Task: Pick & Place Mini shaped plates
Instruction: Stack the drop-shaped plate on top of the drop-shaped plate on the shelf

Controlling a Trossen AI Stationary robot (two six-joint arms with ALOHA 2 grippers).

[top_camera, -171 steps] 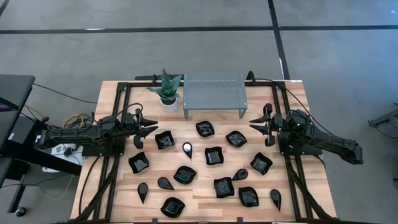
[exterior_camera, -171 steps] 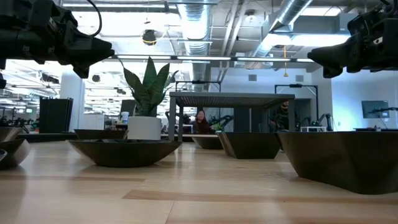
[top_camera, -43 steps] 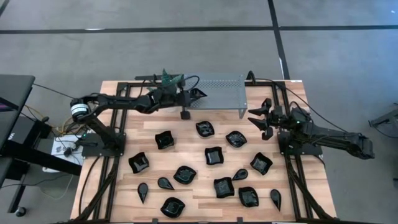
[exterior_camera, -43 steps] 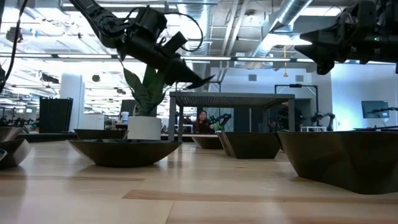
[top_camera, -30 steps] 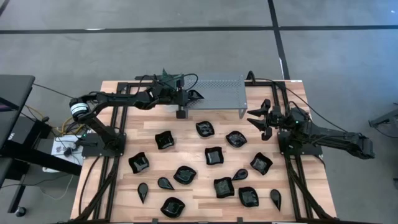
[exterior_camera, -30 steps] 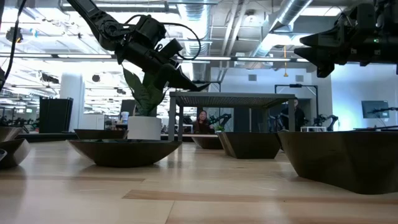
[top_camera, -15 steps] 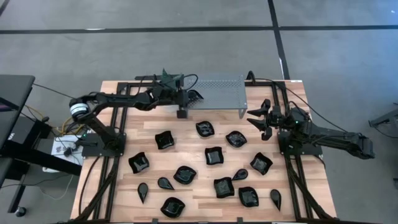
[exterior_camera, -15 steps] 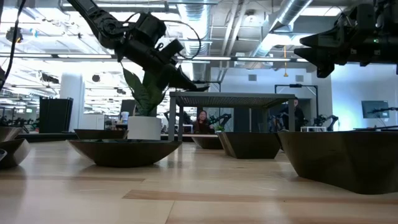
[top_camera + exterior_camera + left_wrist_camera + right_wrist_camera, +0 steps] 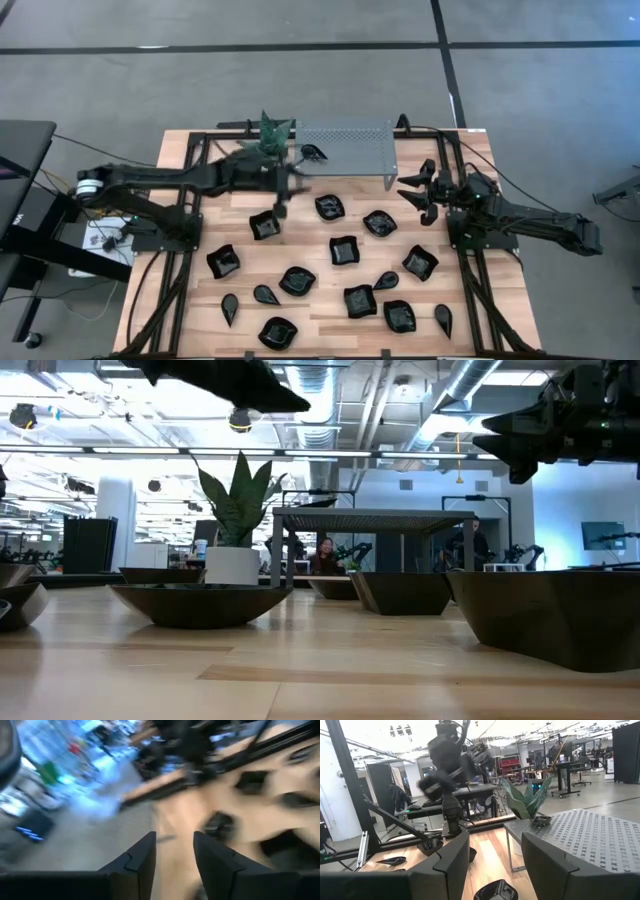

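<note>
A metal rack (image 9: 343, 147) stands at the table's (image 9: 500, 310) far edge, a potted plant (image 9: 270, 132) just left of it. One small plate (image 9: 314, 152) lies on the rack's left end. Many plates (image 9: 344, 249) lie scattered across the table nearer.

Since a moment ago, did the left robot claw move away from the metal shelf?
Yes. The left gripper has pulled back off the metal shelf toward the table's middle, leaving a small plate on top.
</note>
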